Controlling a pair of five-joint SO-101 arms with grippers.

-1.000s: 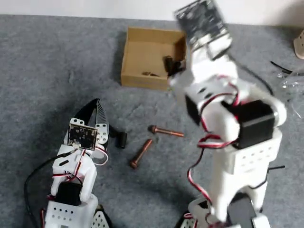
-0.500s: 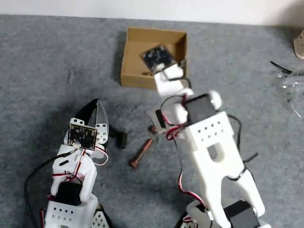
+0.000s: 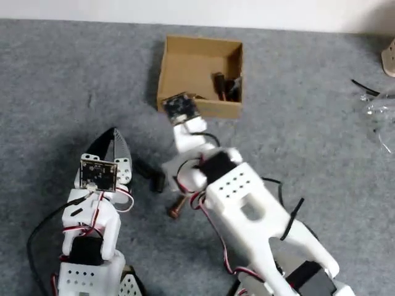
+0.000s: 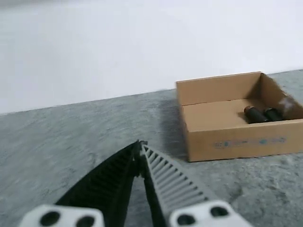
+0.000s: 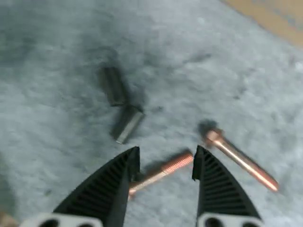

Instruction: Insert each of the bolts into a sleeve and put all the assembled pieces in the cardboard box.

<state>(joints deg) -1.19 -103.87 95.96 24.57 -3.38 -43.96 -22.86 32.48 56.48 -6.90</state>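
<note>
In the right wrist view my right gripper (image 5: pixel 165 158) is open just above the grey mat, its fingers on either side of a copper bolt (image 5: pixel 163 171). A second copper bolt (image 5: pixel 241 161) lies a little off to one side. Two dark sleeves (image 5: pixel 113 85) (image 5: pixel 127 124) lie end to end beyond them. In the high view the right arm covers the middle of the mat; one bolt (image 3: pixel 176 209) and a sleeve (image 3: pixel 158 180) show beside it. My left gripper (image 3: pixel 115 134) (image 4: pixel 140 147) is shut and holds nothing. The cardboard box (image 3: pixel 188 71) (image 4: pixel 236 137) holds dark assembled pieces (image 3: pixel 225 86) (image 4: pixel 262 114).
The box stands at the far edge of the mat, near a white wall. Loose wires and clear bits (image 3: pixel 373 98) lie at the far right. The left arm sits at the near left, with open mat to its left.
The right arm has swung from above the box down over the bolts in the middle of the mat. The left gripper has shifted slightly leftward.
</note>
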